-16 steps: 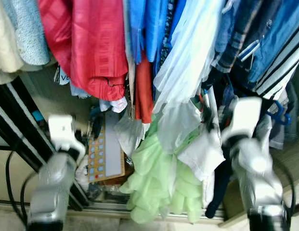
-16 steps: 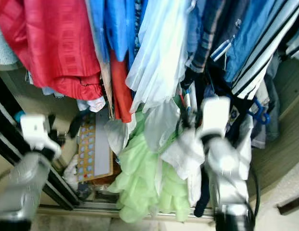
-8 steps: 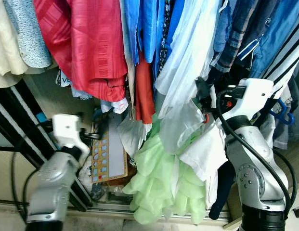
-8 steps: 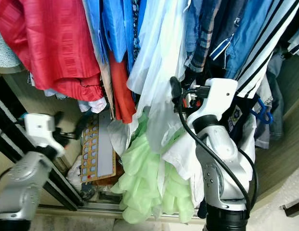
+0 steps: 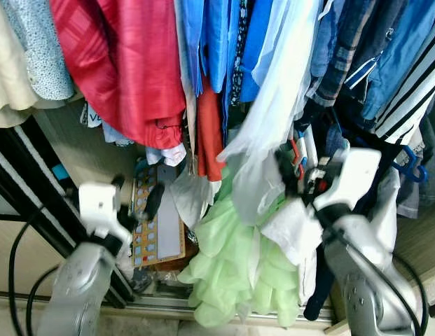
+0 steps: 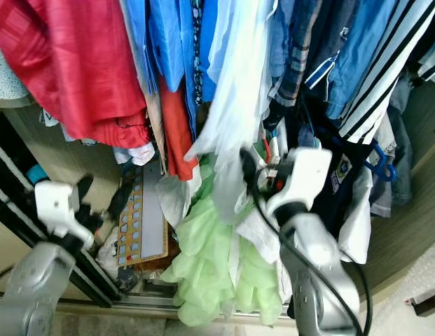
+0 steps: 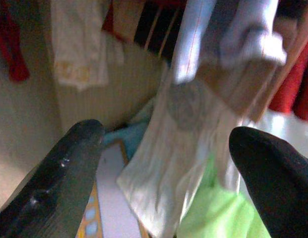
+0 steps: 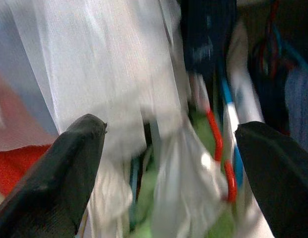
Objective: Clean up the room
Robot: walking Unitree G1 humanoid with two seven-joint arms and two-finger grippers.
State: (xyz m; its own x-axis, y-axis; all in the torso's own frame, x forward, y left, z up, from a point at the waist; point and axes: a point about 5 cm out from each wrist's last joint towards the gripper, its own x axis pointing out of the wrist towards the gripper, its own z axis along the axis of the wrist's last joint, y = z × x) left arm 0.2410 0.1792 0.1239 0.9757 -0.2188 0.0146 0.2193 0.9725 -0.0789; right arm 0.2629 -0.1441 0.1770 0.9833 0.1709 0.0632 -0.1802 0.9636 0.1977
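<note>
I face an open wardrobe full of hanging clothes: a red garment (image 5: pixel 126 63), blue shirts (image 5: pixel 217 42), a sheer white garment (image 5: pixel 273 105), a striped shirt (image 5: pixel 406 91) and a light green garment (image 5: pixel 231 266) hanging low. My right gripper (image 5: pixel 293 168) is open, right at the lower edge of the white garment (image 8: pixel 119 74), with red and blue hangers (image 8: pixel 218 144) just beyond it. My left gripper (image 5: pixel 136 192) is open and empty, raised in front of a pale hanging cloth (image 7: pixel 178 144), under the red garment.
A board with coloured dots (image 5: pixel 157 224) leans at the wardrobe's bottom among loose items. Black sliding-door frames (image 5: pixel 35 182) stand at the left, with the floor track (image 5: pixel 161 302) below. A blue hanger (image 5: pixel 412 166) hangs far right beside a wooden wall (image 6: pixel 413 203).
My right gripper has turned a little and come nearer the white garment's lower edge. My left gripper has shifted a little with its fingers spread.
</note>
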